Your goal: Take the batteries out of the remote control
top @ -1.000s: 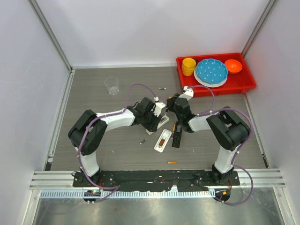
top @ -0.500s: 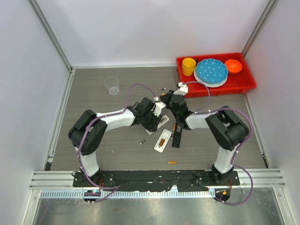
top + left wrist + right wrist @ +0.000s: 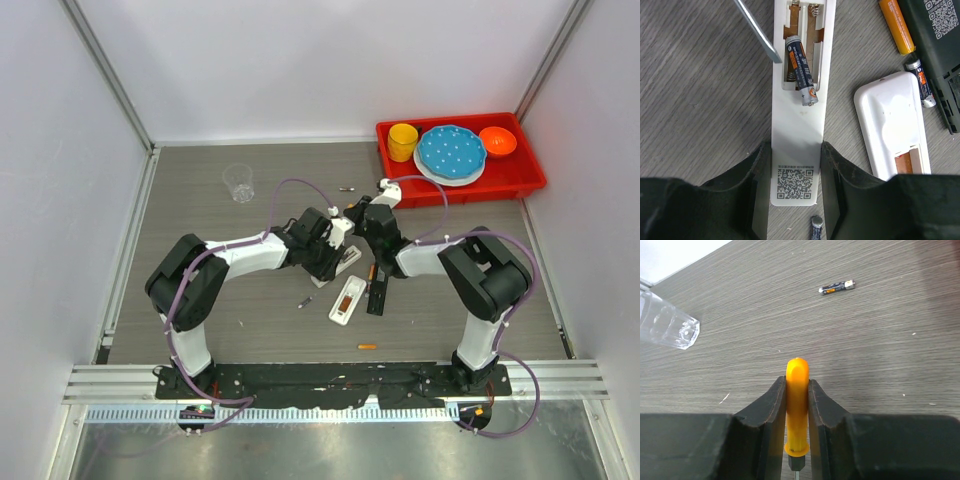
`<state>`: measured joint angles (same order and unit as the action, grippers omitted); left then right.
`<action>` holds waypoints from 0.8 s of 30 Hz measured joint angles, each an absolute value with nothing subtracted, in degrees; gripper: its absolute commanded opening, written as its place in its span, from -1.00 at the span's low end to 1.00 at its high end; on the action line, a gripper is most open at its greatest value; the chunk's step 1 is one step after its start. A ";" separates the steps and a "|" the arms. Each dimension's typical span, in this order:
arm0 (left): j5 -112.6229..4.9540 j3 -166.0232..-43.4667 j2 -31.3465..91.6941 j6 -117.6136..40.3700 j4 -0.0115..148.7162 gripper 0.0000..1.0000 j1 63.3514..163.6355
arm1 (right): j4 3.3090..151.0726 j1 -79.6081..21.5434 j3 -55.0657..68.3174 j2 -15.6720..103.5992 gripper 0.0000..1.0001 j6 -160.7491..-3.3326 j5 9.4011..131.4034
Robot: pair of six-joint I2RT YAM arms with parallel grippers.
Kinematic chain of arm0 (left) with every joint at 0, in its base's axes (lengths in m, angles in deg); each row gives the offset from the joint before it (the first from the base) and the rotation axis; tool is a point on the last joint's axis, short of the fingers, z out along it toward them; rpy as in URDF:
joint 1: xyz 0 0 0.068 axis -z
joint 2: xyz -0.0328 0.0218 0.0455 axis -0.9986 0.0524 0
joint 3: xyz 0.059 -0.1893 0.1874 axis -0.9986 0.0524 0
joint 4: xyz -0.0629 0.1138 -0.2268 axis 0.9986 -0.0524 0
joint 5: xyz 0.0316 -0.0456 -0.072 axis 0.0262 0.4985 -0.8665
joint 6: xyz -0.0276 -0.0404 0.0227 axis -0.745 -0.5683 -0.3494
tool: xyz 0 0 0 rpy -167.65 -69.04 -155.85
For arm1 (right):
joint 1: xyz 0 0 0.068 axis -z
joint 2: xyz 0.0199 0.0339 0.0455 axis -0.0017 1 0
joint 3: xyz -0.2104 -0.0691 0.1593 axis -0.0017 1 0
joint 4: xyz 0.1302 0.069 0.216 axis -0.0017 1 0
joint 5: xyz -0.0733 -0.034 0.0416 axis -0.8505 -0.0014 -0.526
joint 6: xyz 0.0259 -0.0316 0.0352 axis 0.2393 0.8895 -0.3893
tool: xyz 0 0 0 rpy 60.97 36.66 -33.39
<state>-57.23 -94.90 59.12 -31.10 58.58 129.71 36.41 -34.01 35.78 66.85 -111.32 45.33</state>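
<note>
My left gripper (image 3: 796, 150) is shut on a white remote (image 3: 797, 120) lying on the table, back up and its battery bay open. One dark grey battery (image 3: 801, 70) lies tilted in the bay, its near end lifted over the bay's edge. My right gripper (image 3: 796, 382) is shut on an orange-handled screwdriver (image 3: 797, 410). Its metal blade (image 3: 757, 30) ends just left of the bay. In the top view the two grippers meet at mid-table, the left gripper (image 3: 335, 248) beside the right gripper (image 3: 366, 216).
A second white remote (image 3: 892, 125), a black remote (image 3: 940, 50), an orange battery (image 3: 896, 25) and a dark battery (image 3: 920, 82) lie to the right. Loose batteries lie on the table (image 3: 367, 346) (image 3: 304, 301) (image 3: 836, 287). A clear cup (image 3: 238, 182) and a red tray (image 3: 535, 175) stand at the back.
My right gripper has moved left with the screwdriver, closer to the held remote. The left gripper and the remote have stayed still.
</note>
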 measured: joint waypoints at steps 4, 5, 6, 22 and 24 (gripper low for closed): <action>-57.28 -94.79 59.12 -31.12 58.80 -0.98 129.71 | 36.32 -33.47 36.83 66.41 -0.99 -111.34 43.43; -57.34 -94.75 59.12 -31.12 58.88 -0.98 129.71 | 36.30 -33.31 37.11 66.34 -0.99 -111.45 43.12; -57.36 -94.68 59.12 -31.12 59.01 -0.98 129.71 | 36.28 -33.05 37.57 66.12 -0.99 -111.54 42.66; -57.69 -94.46 59.12 -31.12 59.67 -0.99 129.71 | 34.36 -30.67 39.85 65.51 -0.98 -112.81 40.74; -57.74 -94.46 59.12 -31.12 59.69 -0.99 129.71 | 34.36 -30.63 39.85 65.51 -0.99 -112.81 40.74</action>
<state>-57.74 -94.46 59.12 -31.12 59.69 129.71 34.36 -30.63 39.85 65.51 -112.81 40.74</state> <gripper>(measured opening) 0.413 0.257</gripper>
